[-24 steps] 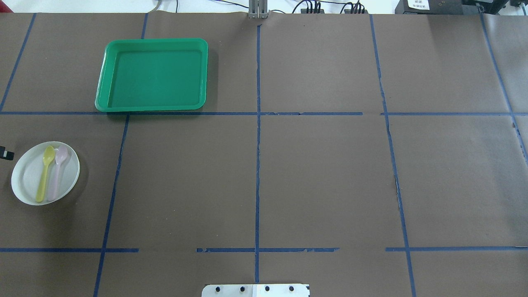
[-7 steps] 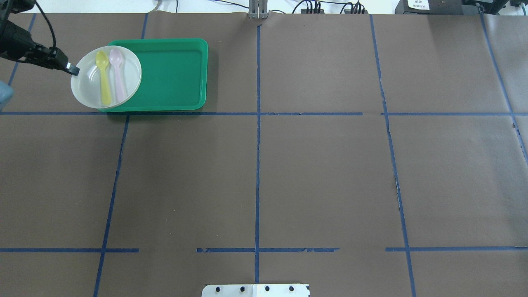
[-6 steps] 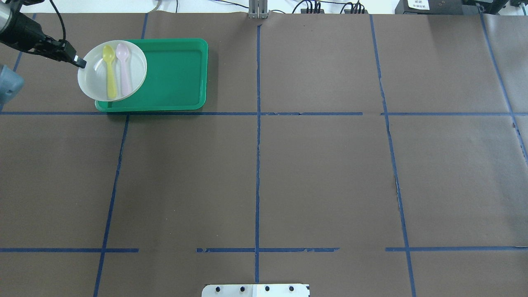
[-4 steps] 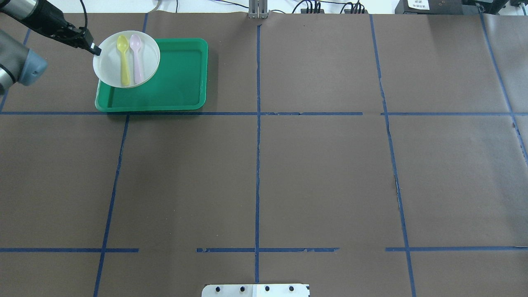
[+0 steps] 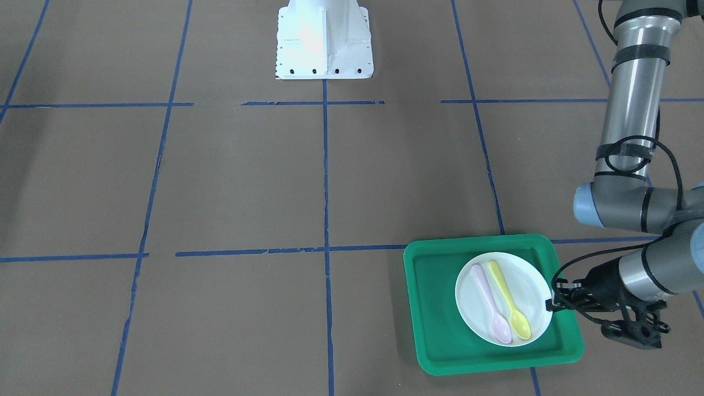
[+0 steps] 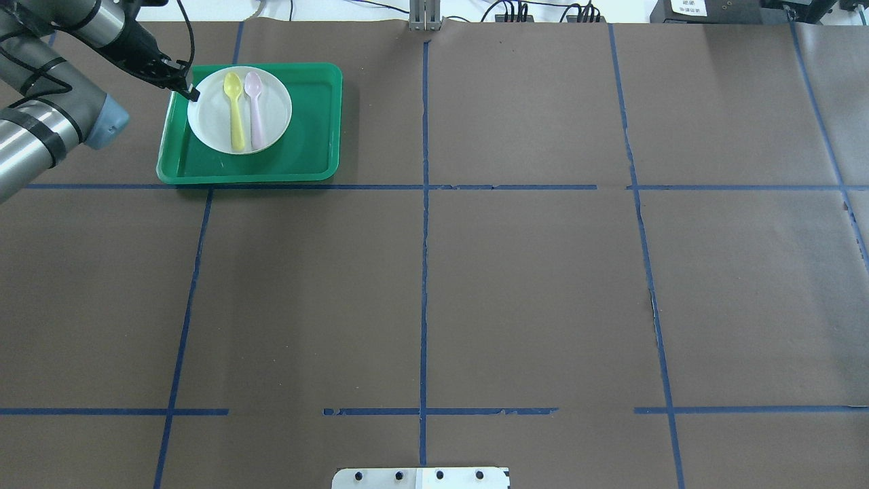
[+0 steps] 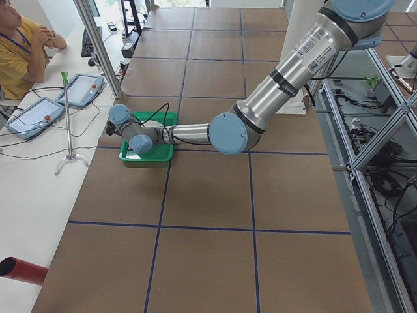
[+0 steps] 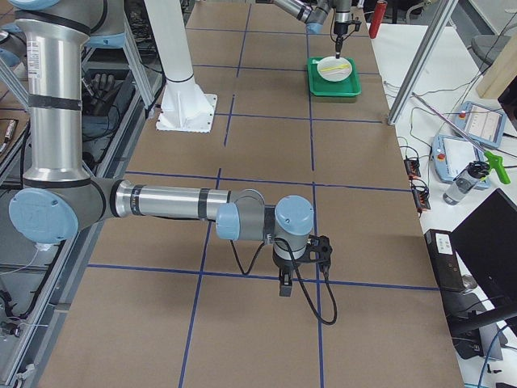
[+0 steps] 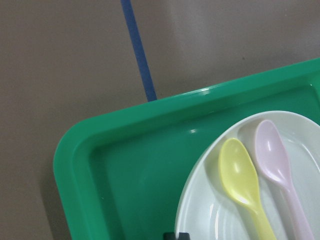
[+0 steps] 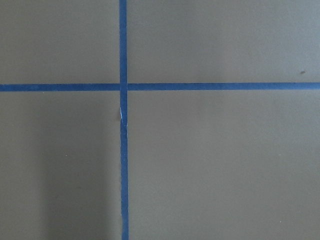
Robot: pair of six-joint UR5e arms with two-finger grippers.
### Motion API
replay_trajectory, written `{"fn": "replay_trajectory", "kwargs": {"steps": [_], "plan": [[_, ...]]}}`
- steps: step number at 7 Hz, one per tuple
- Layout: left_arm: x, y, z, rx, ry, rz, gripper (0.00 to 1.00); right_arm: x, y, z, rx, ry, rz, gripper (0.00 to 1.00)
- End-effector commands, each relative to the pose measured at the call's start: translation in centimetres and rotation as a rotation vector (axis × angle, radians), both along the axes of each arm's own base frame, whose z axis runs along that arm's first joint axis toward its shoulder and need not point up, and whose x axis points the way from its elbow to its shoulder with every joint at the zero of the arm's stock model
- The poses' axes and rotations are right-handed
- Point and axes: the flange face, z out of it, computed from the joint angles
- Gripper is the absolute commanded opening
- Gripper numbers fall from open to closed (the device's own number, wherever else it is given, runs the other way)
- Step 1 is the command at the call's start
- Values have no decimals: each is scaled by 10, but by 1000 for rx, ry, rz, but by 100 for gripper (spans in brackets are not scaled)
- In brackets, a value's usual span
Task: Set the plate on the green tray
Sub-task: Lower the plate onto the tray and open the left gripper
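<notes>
Silver arms [image 5: 632, 110], blue-capped grey joints [image 5: 610, 208]

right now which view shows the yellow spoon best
Exterior front-facing: the yellow spoon lies whole and clear on the plate. Overhead shows it whole but smaller; left wrist is closest but cuts off its handle; exterior right shows a speck; exterior left does not show it.

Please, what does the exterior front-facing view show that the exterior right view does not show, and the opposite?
Only the front-facing view shows the left gripper from near: it pinches the rim of the small round white plastic plate. Only the exterior right view shows the right gripper, pointing down, far from the tray. Both show the plate within the lip of the large rectangular green plastic tray, carrying a yellow plastic spoon and a pink plastic spoon, and the robot's white base.
</notes>
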Motion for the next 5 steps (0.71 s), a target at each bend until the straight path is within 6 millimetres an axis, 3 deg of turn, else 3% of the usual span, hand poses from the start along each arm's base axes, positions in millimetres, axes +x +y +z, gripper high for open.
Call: {"fn": "replay_trajectory", "kwargs": {"steps": [1, 2, 5], "plan": [[10, 1, 1, 15, -18, -9, 62, 0, 1, 1, -3, -1, 0, 100], [8, -1, 3, 29, -36, -36, 100, 0, 0, 0, 0, -1, 0, 100], [0, 7, -8, -48, -16, -93, 100, 0, 0, 0, 0, -1, 0, 100]]}}
